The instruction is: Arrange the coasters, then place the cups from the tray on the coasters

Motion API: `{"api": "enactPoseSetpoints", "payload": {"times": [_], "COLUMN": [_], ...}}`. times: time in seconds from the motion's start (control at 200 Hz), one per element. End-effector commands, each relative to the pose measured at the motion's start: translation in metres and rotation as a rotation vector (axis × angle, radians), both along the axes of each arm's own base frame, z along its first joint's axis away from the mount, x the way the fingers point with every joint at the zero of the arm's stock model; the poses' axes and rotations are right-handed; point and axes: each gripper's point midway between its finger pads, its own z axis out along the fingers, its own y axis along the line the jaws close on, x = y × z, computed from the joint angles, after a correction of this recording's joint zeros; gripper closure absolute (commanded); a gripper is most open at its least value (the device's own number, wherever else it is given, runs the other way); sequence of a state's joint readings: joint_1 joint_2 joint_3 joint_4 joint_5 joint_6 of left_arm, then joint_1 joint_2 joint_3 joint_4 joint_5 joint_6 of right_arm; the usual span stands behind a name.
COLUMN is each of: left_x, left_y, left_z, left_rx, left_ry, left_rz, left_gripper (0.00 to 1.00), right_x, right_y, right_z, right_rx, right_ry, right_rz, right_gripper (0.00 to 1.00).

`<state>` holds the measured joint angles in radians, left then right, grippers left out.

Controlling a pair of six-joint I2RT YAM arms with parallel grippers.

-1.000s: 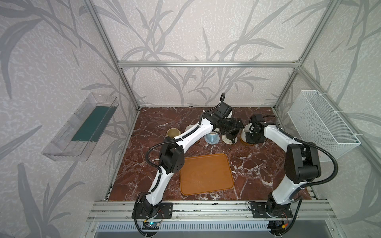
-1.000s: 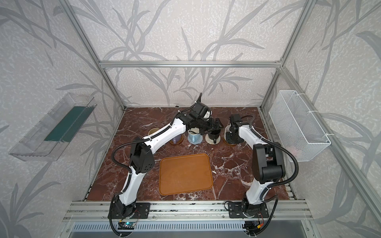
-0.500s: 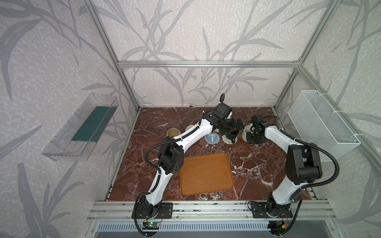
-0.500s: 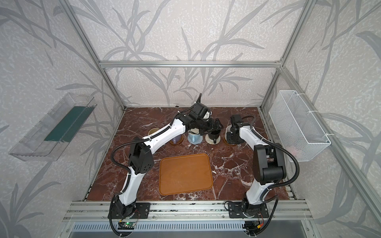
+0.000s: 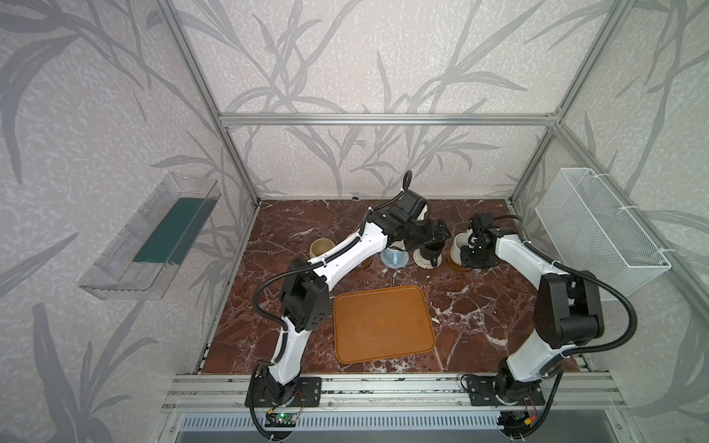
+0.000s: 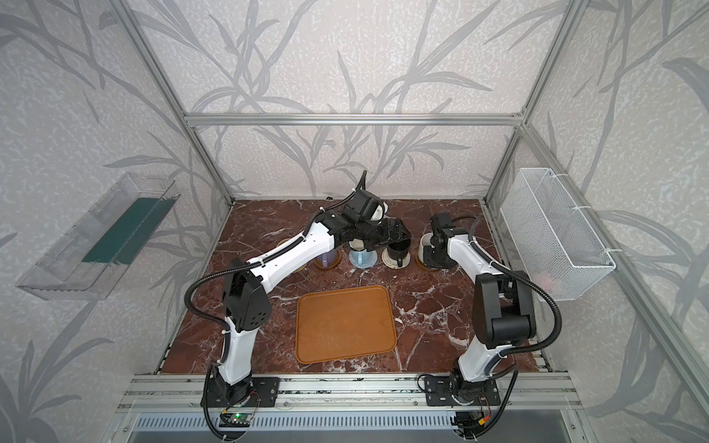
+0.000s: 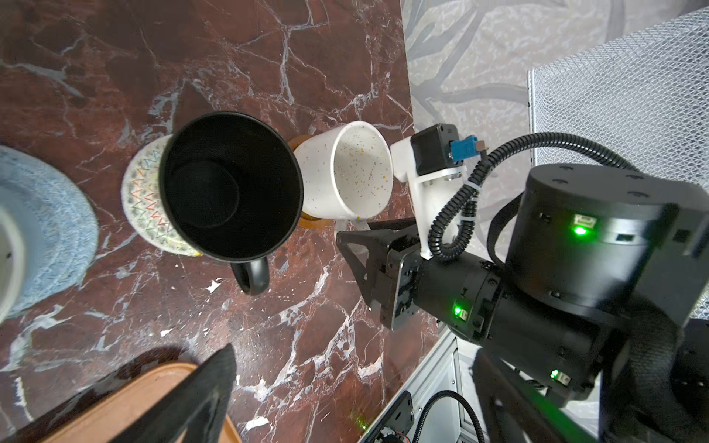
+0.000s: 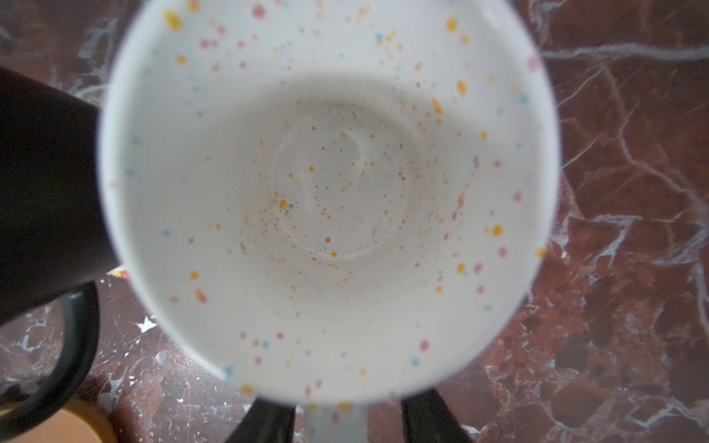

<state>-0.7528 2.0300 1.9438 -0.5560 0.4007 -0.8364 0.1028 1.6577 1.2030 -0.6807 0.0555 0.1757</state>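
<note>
Five mugs stand in a row along the far side of the table (image 5: 479, 307), and the orange-brown tray (image 5: 383, 326) lies bare in front of them, so the task looks all but done. The beige mug (image 5: 321, 247), lavender mug (image 6: 325, 261) and light blue mug (image 5: 393, 256) each sit on a coaster. The black mug (image 7: 230, 184) rests on the cream woven coaster (image 7: 142, 199), beside the blue-grey woven coaster (image 7: 50, 214). The speckled white mug (image 7: 345, 172) is upright on a smooth brown coaster (image 7: 310, 222), a little off its centre and just beside the black mug. The right gripper (image 8: 347, 420) is at the white mug's handle, its jaws apart on either side of it, with table showing between the handle and one finger; this is no clamp. The step in hand appears to be letting go of this last cup. To do it well, the jaws should spread until both clear the handle, then draw straight away from the mug, not sideways. A finger that drags could turn the mug off its coaster or knock it into its black neighbour. The left gripper (image 5: 437, 234) hovers above the black mug with jaws wide apart and nothing between them. It should rise straight up before swinging away.
</note>
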Motion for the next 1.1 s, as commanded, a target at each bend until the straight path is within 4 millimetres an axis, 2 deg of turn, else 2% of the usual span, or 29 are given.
{"api": "enactPoseSetpoints", "payload": {"times": [0.0, 0.075, 0.11, 0.185, 0.195, 0.205, 0.215, 0.295, 0.355, 0.5, 0.59, 0.705, 0.83, 0.975, 1.095], "left_x": [-0.002, -0.006, -0.011, -0.02, -0.021, -0.022, -0.022, -0.029, -0.036, -0.047, -0.045, -0.042, -0.038, -0.031, -0.027], "left_y": [0.031, 0.059, 0.072, 0.106, 0.111, 0.116, 0.122, 0.175, 0.199, 0.261, 0.307, 0.357, 0.384, 0.414, 0.437], "left_z": [0.044, 0.053, 0.051, 0.051, 0.048, 0.046, 0.045, 0.038, 0.034, 0.03, 0.02, -0.001, -0.019, -0.034, -0.054], "left_rx": [0.012, 0.045, 0.059, 0.091, 0.1, 0.109, 0.119, 0.219, 0.228, 0.366, 0.514, 0.637, 0.772, 0.844, 0.899], "left_ry": [-0.151, -0.213, -0.23, -0.257, -0.258, -0.262, -0.267, -0.344, -0.425, -0.639, -0.75, -0.781, -0.836, -0.845, -0.827], "left_rz": [0.034, 0.052, 0.047, 0.059, 0.062, 0.067, 0.075, 0.167, 0.173, 0.276, 0.412, 0.569, 0.593, 0.699, 0.75], "left_gripper": [0.01, 0.02, 0.03, 0.03, 0.03, 0.03, 0.03, 0.01, 0.01, 0.01, 0.02, 0.02, 0.01, 0.01, 0.01], "right_x": [-0.012, -0.02, -0.025, -0.036, -0.037, -0.038, -0.04, -0.048, -0.052, -0.062, -0.063, -0.061, -0.054, -0.044, -0.038], "right_y": [-0.004, -0.004, -0.005, -0.007, -0.007, -0.007, -0.007, -0.009, -0.009, -0.001, -0.004, -0.011, -0.022, -0.016, -0.024], "right_z": [0.034, 0.057, 0.067, 0.088, 0.09, 0.093, 0.095, 0.108, 0.111, 0.09, 0.083, 0.072, 0.061, 0.053, 0.044], "right_rx": [0.004, 0.013, 0.016, 0.019, 0.022, 0.023, 0.025, 0.038, 0.044, 0.052, 0.043, 0.002, -0.041, -0.053, -0.081], "right_ry": [-0.077, -0.147, -0.18, -0.255, -0.264, -0.278, -0.289, -0.402, -0.488, -0.569, -0.604, -0.622, -0.709, -0.835, -0.834], "right_rz": [-0.023, -0.015, -0.015, -0.019, -0.018, -0.018, -0.017, -0.035, -0.024, 0.073, 0.059, 0.038, -0.007, 0.05, 0.011], "right_gripper": [0.43, 0.38, 0.19, 0.17, 0.14, 0.03, 0.0, 0.01, 0.01, 0.01, 0.01, 0.01, 0.01, 0.0, 0.01]}}
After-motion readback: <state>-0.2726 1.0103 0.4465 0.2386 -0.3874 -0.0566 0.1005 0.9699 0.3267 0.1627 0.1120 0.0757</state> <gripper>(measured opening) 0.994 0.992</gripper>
